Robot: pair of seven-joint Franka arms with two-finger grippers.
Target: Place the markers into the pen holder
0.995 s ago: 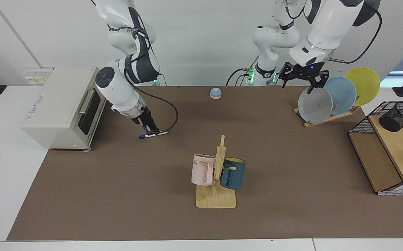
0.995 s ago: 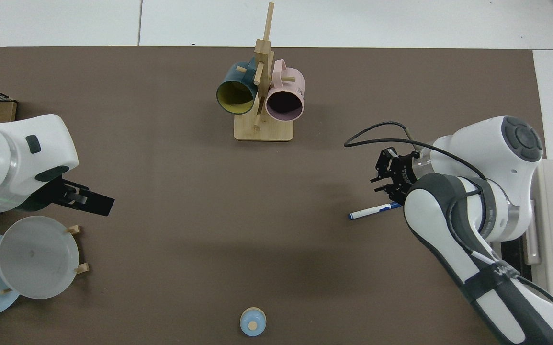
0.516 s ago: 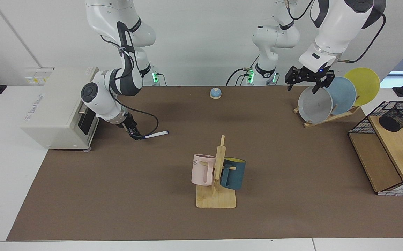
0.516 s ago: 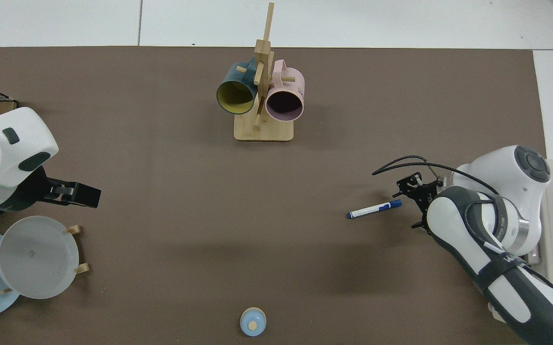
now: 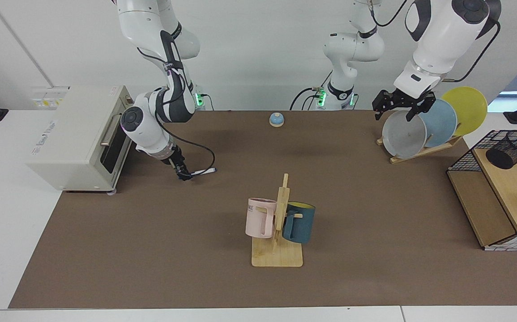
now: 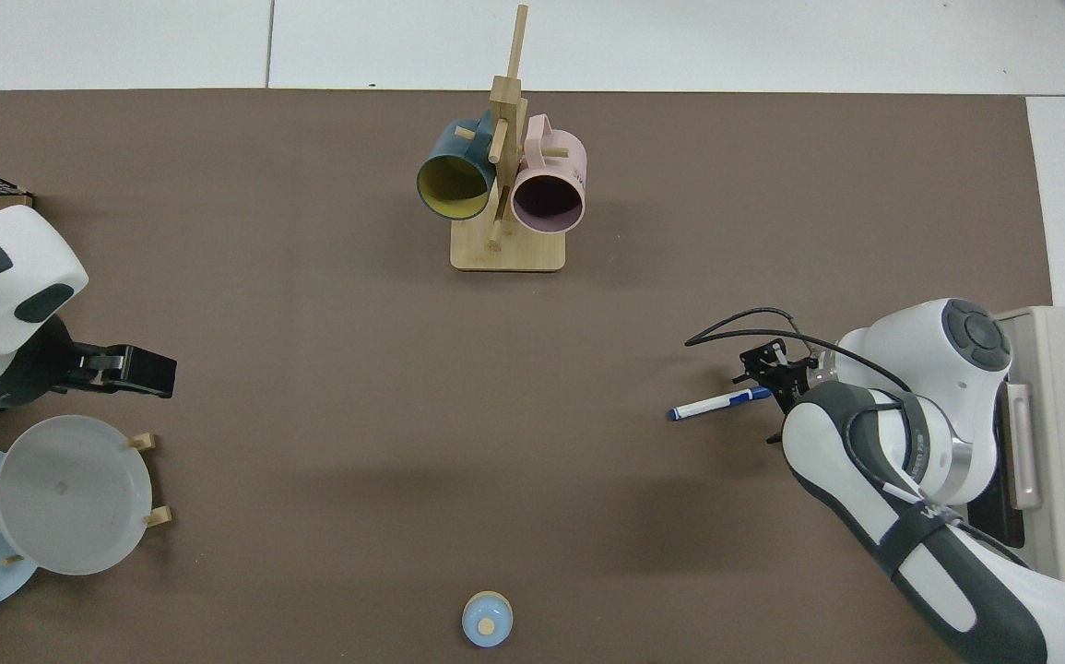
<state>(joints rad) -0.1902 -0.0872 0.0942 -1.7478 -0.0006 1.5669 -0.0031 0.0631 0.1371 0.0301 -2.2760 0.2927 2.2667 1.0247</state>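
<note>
**Top view: marker at the right tool's tip**

We see the marker [image 6: 719,403] lying flat on the desk [image 6: 329,369], its blue-labelled end touching the right tool [image 6: 765,372], stretching toward 9 o'clock. That tool is open, not gripping it. Our left tool [image 5: 402,104] hangs open, empty, above the grey plate [image 5: 403,135]. The pen holder [image 5: 512,149] stands far off at 10 o'clock.

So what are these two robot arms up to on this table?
The job is to get the marker into the pen holder, a black mesh cup on the wooden shelf at the far side. The marker lies flat on the brown mat, and the right gripper is low at one end of it, next to the toaster oven. The left gripper waits in the air above the plate rack. The cup looks empty.
</note>
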